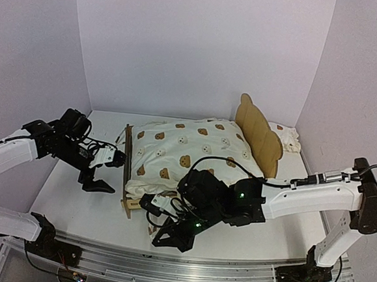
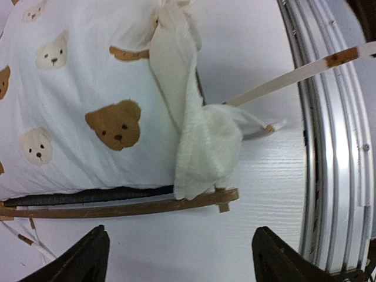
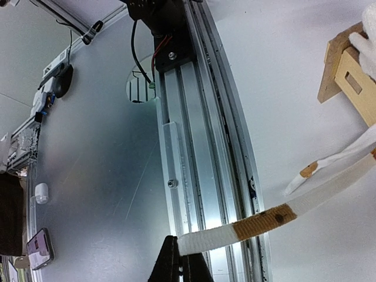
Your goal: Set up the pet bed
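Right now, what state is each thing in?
pet bed, upright, holding the cushion.
cushion, inside frame, corner drooping over rail.
tie string, stretched out.
right claw, shut on tie string.
left claw, open, empty.
pillow, outside bed, behind headboard.

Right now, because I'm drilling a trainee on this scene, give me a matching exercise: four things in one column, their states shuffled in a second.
Column one:
1. left gripper
2. right gripper
3. cream bear-print cushion
4. light plywood bear-ear headboard

Column two:
A. lies on the plywood pet bed frame
B. open, holding nothing
C. stands upright at the bed's right-hand end
D. shut on a cream tie string with a brown tip

Pairs: 1-B, 2-D, 3-A, 4-C.
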Controlling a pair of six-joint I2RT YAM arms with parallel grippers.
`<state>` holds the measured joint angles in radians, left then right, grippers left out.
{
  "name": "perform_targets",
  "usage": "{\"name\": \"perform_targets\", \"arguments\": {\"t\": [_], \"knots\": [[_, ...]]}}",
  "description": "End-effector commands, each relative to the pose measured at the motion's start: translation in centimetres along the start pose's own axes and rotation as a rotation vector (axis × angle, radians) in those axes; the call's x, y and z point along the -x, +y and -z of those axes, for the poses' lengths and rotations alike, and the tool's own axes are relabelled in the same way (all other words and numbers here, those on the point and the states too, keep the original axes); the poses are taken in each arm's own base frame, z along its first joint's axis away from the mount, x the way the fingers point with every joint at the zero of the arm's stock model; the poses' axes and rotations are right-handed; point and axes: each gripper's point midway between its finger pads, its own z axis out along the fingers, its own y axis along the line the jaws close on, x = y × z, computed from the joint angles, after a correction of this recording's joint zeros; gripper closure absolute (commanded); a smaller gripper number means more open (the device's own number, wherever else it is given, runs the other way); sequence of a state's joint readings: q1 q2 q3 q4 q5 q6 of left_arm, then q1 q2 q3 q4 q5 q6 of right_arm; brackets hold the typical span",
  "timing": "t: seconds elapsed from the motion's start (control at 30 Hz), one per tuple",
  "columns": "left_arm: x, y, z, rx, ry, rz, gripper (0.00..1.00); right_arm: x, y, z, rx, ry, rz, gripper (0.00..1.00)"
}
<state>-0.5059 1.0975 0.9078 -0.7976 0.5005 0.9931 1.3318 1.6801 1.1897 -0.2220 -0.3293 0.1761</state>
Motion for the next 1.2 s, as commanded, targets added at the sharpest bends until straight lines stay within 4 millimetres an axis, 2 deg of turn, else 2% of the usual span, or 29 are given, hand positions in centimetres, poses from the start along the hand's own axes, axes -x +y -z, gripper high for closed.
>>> {"name": "perform_targets", "arguments": {"t": [0.0, 0.1, 0.17, 0.33, 0.43, 0.6, 0.73, 0.9, 0.97, 1.17], "knots": [[5.1, -3.1, 2.3, -0.093, -0.225, -0.038, 0.25, 3.2, 1.7, 0.7, 0.102, -0.042, 0.022, 1.0], [6.5, -5.6, 0.3, -0.153, -0.264, -0.012, 0.32, 5.2, 0.8, 0.4, 0.085, -0.09, 0.011, 1.0], [7.3, -7.4, -1.3, -0.174, -0.272, -0.043, 0.35, 5.8, 0.4, 0.0, 0.088, -0.116, 0.005, 1.0], [8.8, -9.1, -3.5, -0.139, -0.353, -0.202, 0.34, 5.9, 0.0, -0.6, 0.093, -0.141, 0.001, 1.0], [9.2, -9.5, -4.7, -0.163, -0.379, -0.213, 0.4, 6.0, -0.3, -0.4, 0.077, -0.163, 0.002, 1.0], [10.1, -10.6, -4.9, -0.213, -0.45, -0.231, 0.5, 6.3, -0.9, 0.1, 0.062, -0.186, -0.006, 1.0], [9.9, -11.6, -5.3, -0.252, -0.476, -0.247, 0.54, 7.0, -1.4, 0.7, 0.072, -0.244, -0.025, 1.0], [10.9, -9.4, -5.3, -0.132, -0.541, -0.106, 0.61, 6.7, -2.0, 1.1, 0.094, -0.282, -0.066, 1.0], [10.6, -9.0, -5.3, -0.096, -0.564, -0.062, 0.61, 6.1, -2.2, 1.3, 0.092, -0.278, -0.082, 1.0], [9.7, -10.8, -4.7, -0.122, -0.626, -0.117, 0.51, 5.0, -2.5, 1.7, 0.093, -0.268, -0.109, 1.0]]}}
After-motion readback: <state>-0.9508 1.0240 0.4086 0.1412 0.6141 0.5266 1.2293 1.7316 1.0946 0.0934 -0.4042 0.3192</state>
